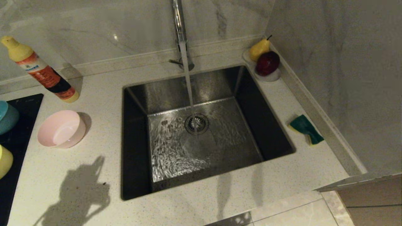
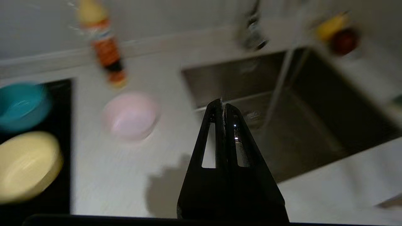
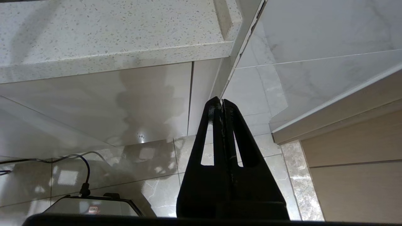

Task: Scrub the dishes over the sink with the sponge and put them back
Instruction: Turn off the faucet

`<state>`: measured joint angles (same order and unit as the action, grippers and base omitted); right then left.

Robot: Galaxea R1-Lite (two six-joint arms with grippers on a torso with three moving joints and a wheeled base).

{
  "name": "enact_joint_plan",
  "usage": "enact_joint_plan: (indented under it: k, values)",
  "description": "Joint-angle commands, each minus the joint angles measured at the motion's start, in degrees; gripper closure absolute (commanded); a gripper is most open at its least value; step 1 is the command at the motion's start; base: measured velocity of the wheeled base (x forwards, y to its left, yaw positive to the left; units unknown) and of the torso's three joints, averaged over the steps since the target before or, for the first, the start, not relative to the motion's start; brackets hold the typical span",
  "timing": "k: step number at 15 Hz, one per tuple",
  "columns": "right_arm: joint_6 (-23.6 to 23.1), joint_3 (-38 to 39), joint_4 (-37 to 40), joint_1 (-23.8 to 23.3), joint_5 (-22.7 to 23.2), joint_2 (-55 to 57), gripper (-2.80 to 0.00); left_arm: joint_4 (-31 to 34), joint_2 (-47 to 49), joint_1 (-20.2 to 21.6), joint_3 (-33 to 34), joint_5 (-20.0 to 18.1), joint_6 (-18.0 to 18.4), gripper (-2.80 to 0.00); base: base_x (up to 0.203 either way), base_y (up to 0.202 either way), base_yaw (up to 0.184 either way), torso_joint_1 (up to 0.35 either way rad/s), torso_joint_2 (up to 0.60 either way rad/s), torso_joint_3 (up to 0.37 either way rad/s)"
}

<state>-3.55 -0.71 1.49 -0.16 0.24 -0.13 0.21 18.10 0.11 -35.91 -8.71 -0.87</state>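
Sink (image 1: 267, 125) with tap (image 1: 179, 22) running onto the drain. Pink bowl (image 1: 61, 128) stands on the table (image 1: 94, 175) just left of the basin; blue bowl (image 1: 8, 116) and yellow bowl (image 1: 4, 161) sit on a dark mat (image 1: 22, 106) farther left. Sponge (image 1: 306, 128) lies right of the sink, near the wall. Left pincer (image 2: 222, 105), tips together and empty, hangs above the table. Right pincer (image 3: 221, 103), likewise together, is parked just beyond the table edge, above its level. Likely step: reaching for a bowl; part the tips before descending over the rim.

bowl (image 1: 61, 129) left of sink (image 1: 201, 125), sponge (image 1: 306, 129) right
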Motion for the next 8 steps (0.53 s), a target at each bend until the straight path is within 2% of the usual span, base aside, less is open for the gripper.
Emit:
enact_joint_plan:
  k: [1, 5, 8]
  values:
    - [-0.1, 0.0, 0.0, 0.0, 0.0, 0.0, 0.00, 1.7, 22.4, 0.0, -13.0, -3.5, -3.1, 0.00, 0.000, 0.000, 0.000, 0.000, 0.00, 0.000]
    - [-0.1, 0.0, 0.0, 0.0, 0.0, 0.0, 0.00, 5.6, 49.3, -0.5, -32.7, -8.5, -9.7, 0.00, 0.000, 0.000, 0.000, 0.000, 0.00, 0.000]
    - [-0.1, 0.0, 0.0, 0.0, 0.0, 0.0, 0.00, 9.0, 63.5, -2.7, -43.0, -10.8, -14.8, 0.00, 0.000, 0.000, 0.000, 0.000, 0.00, 0.000]
